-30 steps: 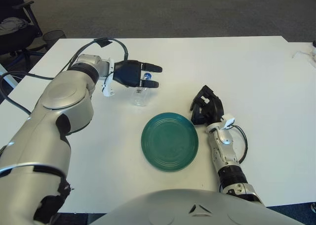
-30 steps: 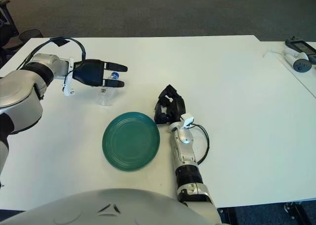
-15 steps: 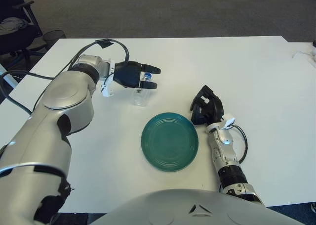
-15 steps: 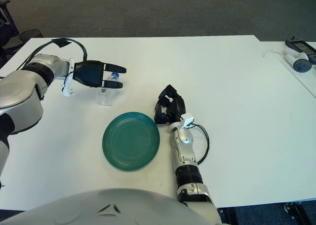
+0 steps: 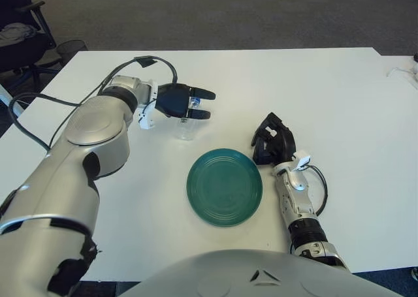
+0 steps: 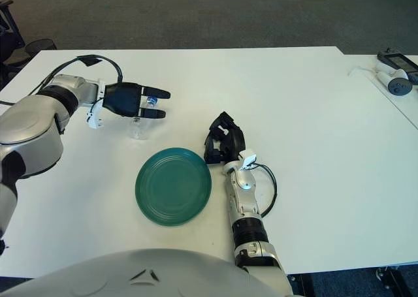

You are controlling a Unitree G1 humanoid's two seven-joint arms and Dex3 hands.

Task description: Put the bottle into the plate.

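Bottle upright on the white table, clear body and blue cap, just beyond the far-left rim of the green plate and not yet on it. Left hand up at the bottle's neck, dark fingers stretched out on either side of the cap; one finger above it in the view, one below. Hard to tell whether those fingers are actually pressing on the bottle or only bracketing it, so no firm grip to claim. Wide enough to look like an approach to a grasp, placed high because the neck is the narrow part and easiest for three fingers to close around. Bottle apparently standing on its own base, not lifted.

Plate bare, flat, near the table's front edge, a short carry from the bottle toward the body. Right hand just off the plate's right rim, fingers curled in and holding nothing, out of the path between bottle and plate.

Likely step: closing on the neck before lifting. Risk: a light, tall bottle tipping if nudged off-centre.
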